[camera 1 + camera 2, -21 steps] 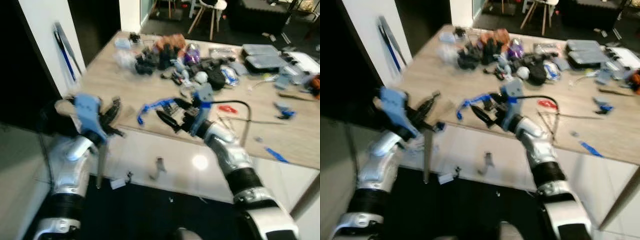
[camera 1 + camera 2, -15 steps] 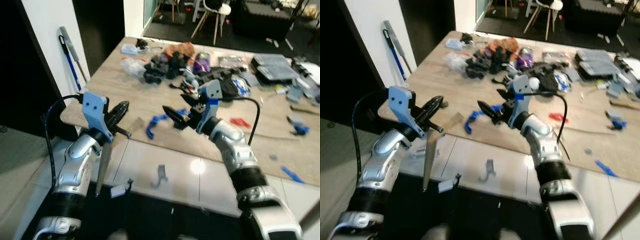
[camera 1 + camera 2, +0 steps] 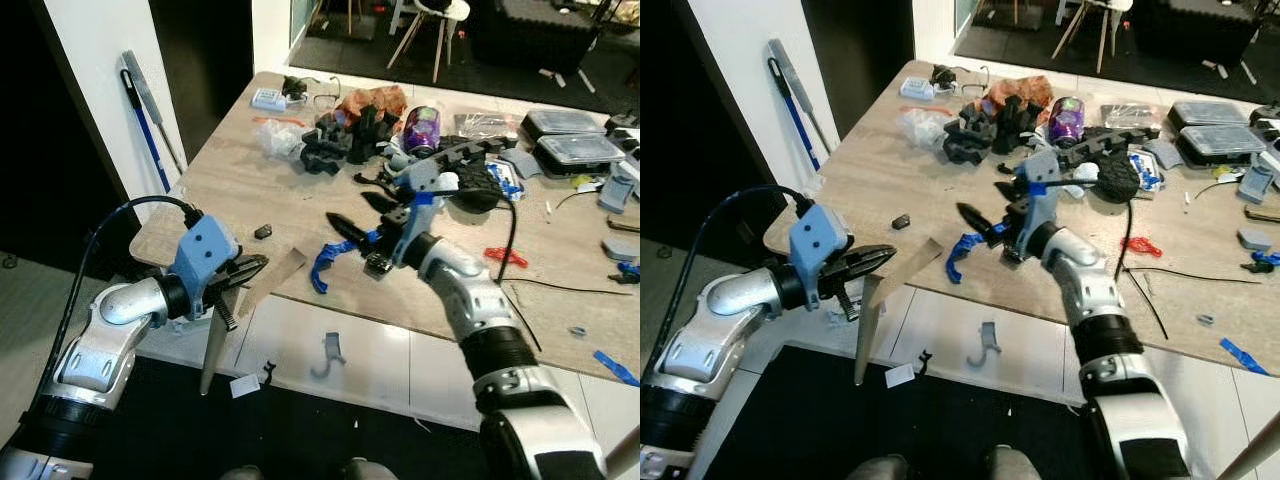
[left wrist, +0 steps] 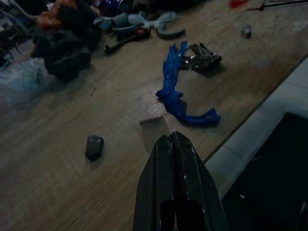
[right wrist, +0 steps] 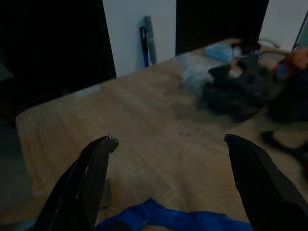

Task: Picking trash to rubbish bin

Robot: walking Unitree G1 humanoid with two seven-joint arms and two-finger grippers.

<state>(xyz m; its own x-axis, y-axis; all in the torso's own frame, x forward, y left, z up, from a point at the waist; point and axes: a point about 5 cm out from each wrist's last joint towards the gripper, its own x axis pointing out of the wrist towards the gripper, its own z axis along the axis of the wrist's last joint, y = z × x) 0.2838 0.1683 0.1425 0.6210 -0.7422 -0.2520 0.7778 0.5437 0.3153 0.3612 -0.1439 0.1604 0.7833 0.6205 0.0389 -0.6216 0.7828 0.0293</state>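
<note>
At lower left, the left gripper (image 3: 865,262) has its fingers pressed together on nothing, above a long, stiff, tan cardboard strip (image 3: 877,310), which hangs off the wooden table (image 3: 890,170) edge. At centre, the right gripper (image 3: 350,218) has its fingers spread wide and empty above a crumpled blue plastic scrap (image 3: 330,262).

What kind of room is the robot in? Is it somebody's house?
Probably a home's living or dining area used as a workroom. A big wooden table is piled with dark plastic parts and lidded boxes, a chair stands behind it, and a broom leans on the white wall.
</note>
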